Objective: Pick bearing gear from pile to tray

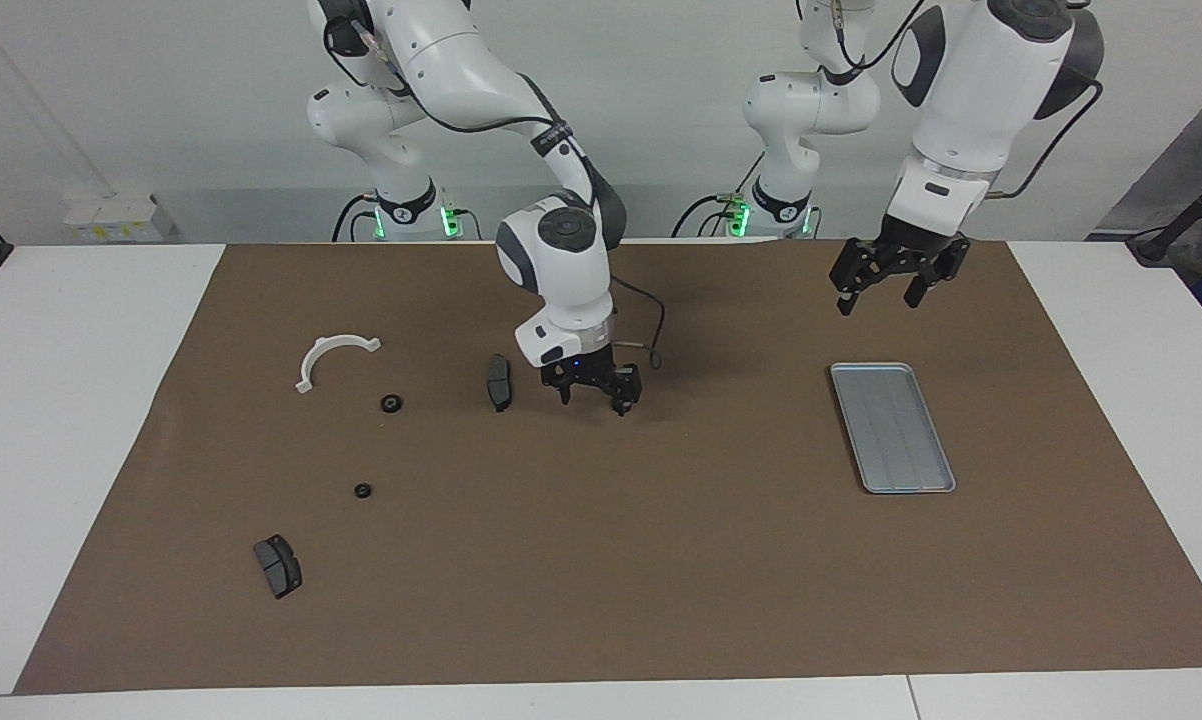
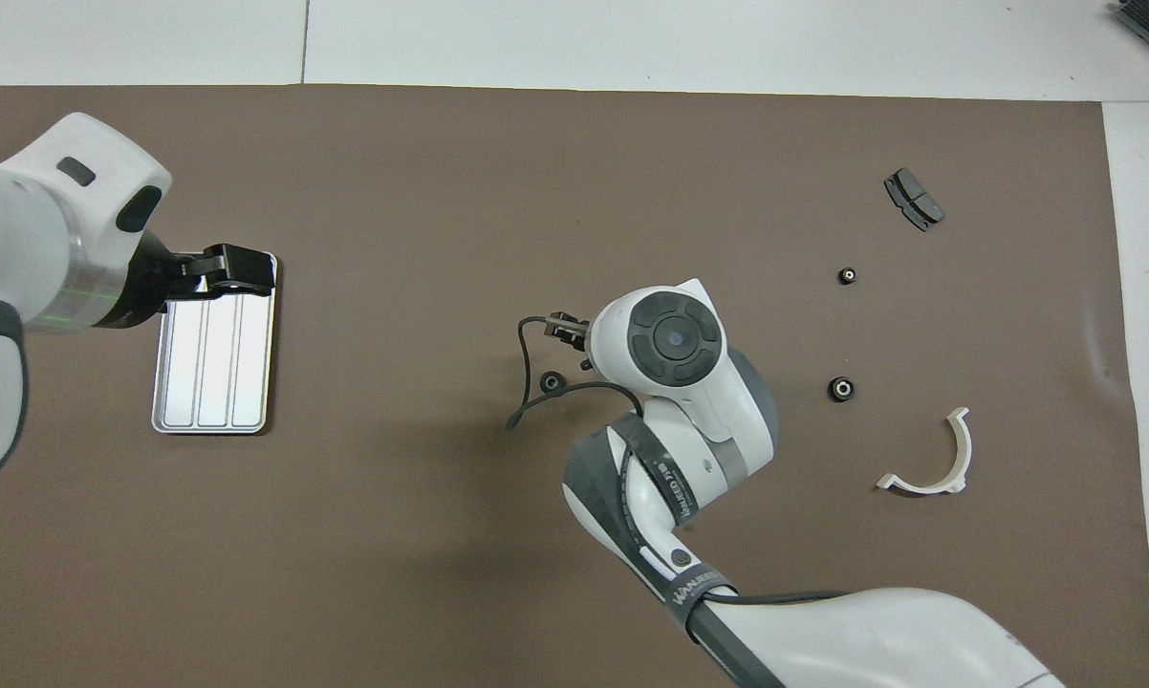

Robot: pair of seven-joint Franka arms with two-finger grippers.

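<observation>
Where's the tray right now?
The tray lies flat on the brown mat, toward the left arm's end of it. The open left gripper hangs in the air close to it.
</observation>
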